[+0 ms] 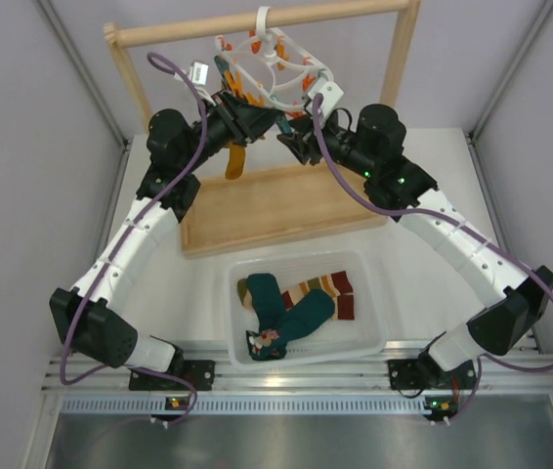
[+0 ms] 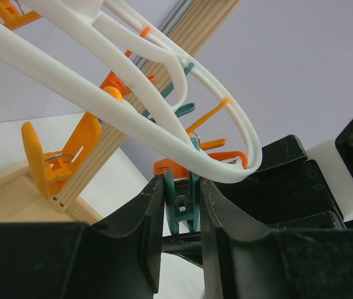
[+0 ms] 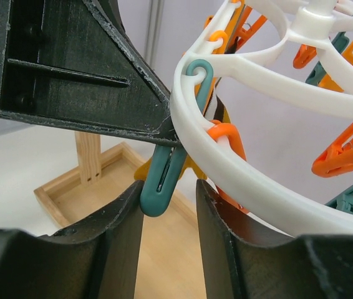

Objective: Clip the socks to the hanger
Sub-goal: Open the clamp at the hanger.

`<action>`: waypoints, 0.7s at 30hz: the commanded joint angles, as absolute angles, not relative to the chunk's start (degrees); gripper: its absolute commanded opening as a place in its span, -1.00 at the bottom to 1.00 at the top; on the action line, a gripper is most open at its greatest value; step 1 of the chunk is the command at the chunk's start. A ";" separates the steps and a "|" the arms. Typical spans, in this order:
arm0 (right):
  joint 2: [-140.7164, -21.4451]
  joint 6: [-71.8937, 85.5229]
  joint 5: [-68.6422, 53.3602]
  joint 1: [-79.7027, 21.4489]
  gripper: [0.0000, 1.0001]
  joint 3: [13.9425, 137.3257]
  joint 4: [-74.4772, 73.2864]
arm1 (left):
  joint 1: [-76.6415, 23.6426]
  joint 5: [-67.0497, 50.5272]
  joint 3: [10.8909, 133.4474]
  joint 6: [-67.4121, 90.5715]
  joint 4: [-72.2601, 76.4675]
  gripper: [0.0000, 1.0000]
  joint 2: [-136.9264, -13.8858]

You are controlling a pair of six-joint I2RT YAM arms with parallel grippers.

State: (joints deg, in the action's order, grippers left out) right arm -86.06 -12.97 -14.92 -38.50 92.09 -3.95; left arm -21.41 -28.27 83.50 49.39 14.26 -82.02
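Observation:
The white ring hanger (image 1: 275, 61) hangs by its hook from the wooden rail, with orange and teal clips round it. My left gripper (image 1: 249, 117) is under the ring, and in the left wrist view (image 2: 181, 185) it is shut on a teal clip (image 2: 183, 208). My right gripper (image 1: 296, 135) is open; in the right wrist view (image 3: 169, 190) the same teal clip (image 3: 163, 180) hangs between its fingers against the left one. A mustard-brown fabric piece (image 1: 235, 161) dangles below the left gripper. The teal socks (image 1: 291, 315) and a striped sock (image 1: 327, 288) lie in the white bin.
The wooden rail frame (image 1: 257, 27) stands on a wooden tray base (image 1: 267, 210) at the back. The white bin (image 1: 301, 259) sits between the arms at the front. The hanger ring (image 3: 239, 180) passes close above my right fingers. Grey walls close both sides.

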 commanded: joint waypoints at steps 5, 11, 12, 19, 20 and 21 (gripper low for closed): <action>-87.10 -12.48 -14.50 -39.20 -0.25 96.86 -0.44 | -21.36 -26.81 85.08 46.94 17.40 -1.00 -81.04; -86.75 -11.08 -15.56 -39.29 -0.31 96.51 1.14 | -21.53 -26.63 84.73 46.41 17.05 -1.00 -81.12; -86.75 -10.03 -14.95 -39.37 -0.34 95.98 1.93 | -21.71 -26.46 84.55 46.41 17.05 -1.00 -81.21; -80.51 -8.87 -6.69 -40.78 -0.40 80.43 17.63 | -21.62 -25.40 83.94 47.37 17.66 -1.00 -81.21; -79.90 -9.14 -5.03 -40.96 -0.40 79.29 18.97 | -21.71 -25.49 83.94 47.55 17.67 -1.00 -81.30; -79.81 -9.31 -4.57 -40.96 -0.39 77.54 21.77 | -21.62 -25.58 83.85 47.64 17.67 -1.00 -81.39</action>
